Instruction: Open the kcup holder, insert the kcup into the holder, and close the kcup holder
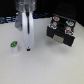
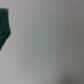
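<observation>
The arm (image 1: 26,20) descends from the upper edge of the exterior view as a white column; the jaws (image 1: 28,49) hang at its lower end, close above the pale bench (image 1: 45,67); whether the jaws are spread or pressed together cannot be told at this resolution, and nothing is seen pinched between them.

The kcup (image 1: 13,46), a small white pod with a green top, stands upright on the bench near the jaws, on the side toward the exterior view's left, at about the same height in the picture; a clear gap separates it from the jaws.

The kcup holder (image 1: 60,31), a black boxy unit, sits well apart from the jaws toward the exterior view's right and farther back; red-and-white round pods (image 1: 62,21) rest on top of it; whether its drawers are closed cannot be told.

The wrist view shows only blurred pale bench surface with a dark blurred shape (image 2: 4,27) at one edge; its identity cannot be determined.
</observation>
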Controlling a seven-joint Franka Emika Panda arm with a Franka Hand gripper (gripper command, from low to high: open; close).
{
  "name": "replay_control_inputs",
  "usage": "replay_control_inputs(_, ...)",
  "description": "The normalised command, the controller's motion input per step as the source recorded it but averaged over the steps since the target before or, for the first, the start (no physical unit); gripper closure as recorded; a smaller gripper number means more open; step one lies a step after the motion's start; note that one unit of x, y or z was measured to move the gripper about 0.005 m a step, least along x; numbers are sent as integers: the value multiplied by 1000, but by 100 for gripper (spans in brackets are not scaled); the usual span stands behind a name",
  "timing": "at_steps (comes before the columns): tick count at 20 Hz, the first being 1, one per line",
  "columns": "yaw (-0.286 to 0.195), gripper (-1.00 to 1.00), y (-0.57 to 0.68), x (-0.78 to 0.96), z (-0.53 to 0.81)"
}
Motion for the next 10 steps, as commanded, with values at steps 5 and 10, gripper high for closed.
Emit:
replay_control_inputs(5, -237, -100, -540, -435, -206)
replay_control_inputs(10, -244, -100, -532, -471, -365)
